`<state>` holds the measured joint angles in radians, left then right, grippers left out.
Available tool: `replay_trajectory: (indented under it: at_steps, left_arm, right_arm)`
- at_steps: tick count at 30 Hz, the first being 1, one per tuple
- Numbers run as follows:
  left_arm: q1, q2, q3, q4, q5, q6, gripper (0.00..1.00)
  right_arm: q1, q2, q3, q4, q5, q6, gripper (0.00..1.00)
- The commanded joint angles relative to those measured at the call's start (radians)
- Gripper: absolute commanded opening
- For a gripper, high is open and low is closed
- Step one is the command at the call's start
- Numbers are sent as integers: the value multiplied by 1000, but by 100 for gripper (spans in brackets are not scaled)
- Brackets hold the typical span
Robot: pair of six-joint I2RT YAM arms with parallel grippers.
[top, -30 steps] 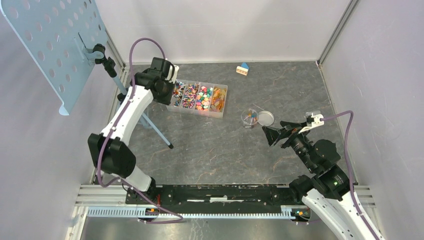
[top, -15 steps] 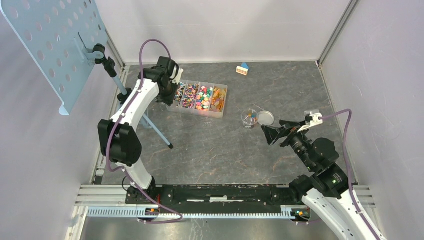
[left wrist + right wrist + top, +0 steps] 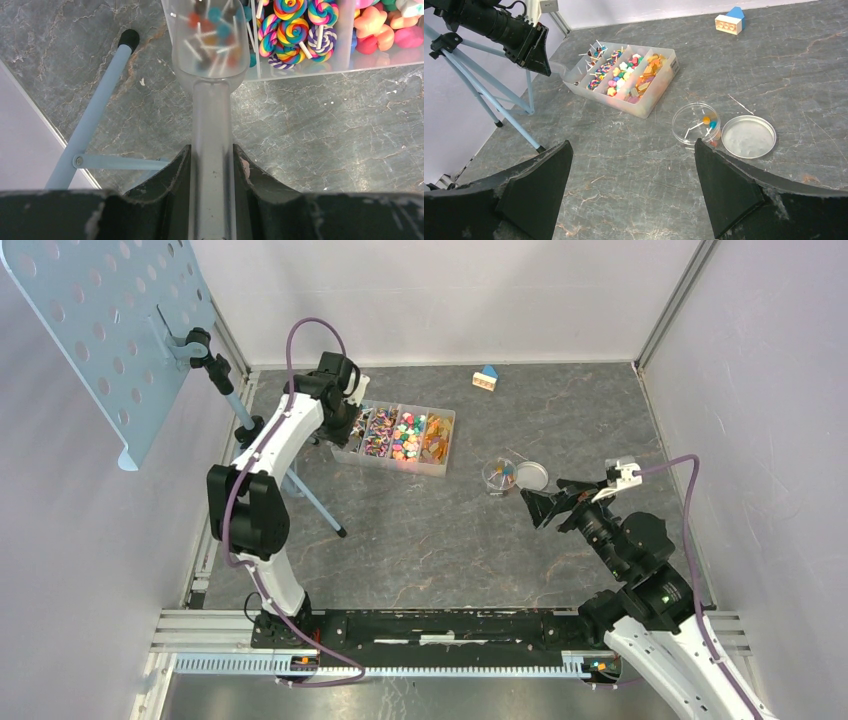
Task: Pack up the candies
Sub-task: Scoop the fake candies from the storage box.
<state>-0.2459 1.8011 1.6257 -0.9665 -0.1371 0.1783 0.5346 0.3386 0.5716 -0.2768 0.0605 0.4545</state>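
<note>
Your left gripper [image 3: 212,160] is clamped tight on the handle of a clear plastic scoop [image 3: 210,75] above the small mixed-colour candies [image 3: 212,37] in the end compartment of the clear divided tray [image 3: 589,95], while your right gripper [image 3: 631,185] hangs wide open, empty, near the round clear dish [image 3: 686,117].

Probably a robot lab cell: plain white walls [image 3: 450,300], aluminium rail [image 3: 450,667], marbled tabletop [image 3: 440,540].

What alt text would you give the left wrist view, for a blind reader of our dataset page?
The left gripper is shut on the handle of a clear scoop whose bowl lets small ball lollipops show through, at the end compartment of a clear candy box. Rainbow swirl lollipops fill the next compartment; a blue tripod leg crosses the grey table at left.
</note>
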Motion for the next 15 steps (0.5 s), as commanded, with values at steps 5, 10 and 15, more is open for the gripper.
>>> replay_trajectory:
  at_steps: [5,10,15]
  left_arm:
    - [13,-18,-50,69,-5,36,2]
    - [26,-39,-110,105,-2,26,2]
    - [35,-56,-158,137,-9,20,2]
  right_arm:
    - [-1,25,11,68,-6,-14,98]
    - [-2,27,11,73,-7,-11,98]
    - [-1,20,7,73,-7,-6,98]
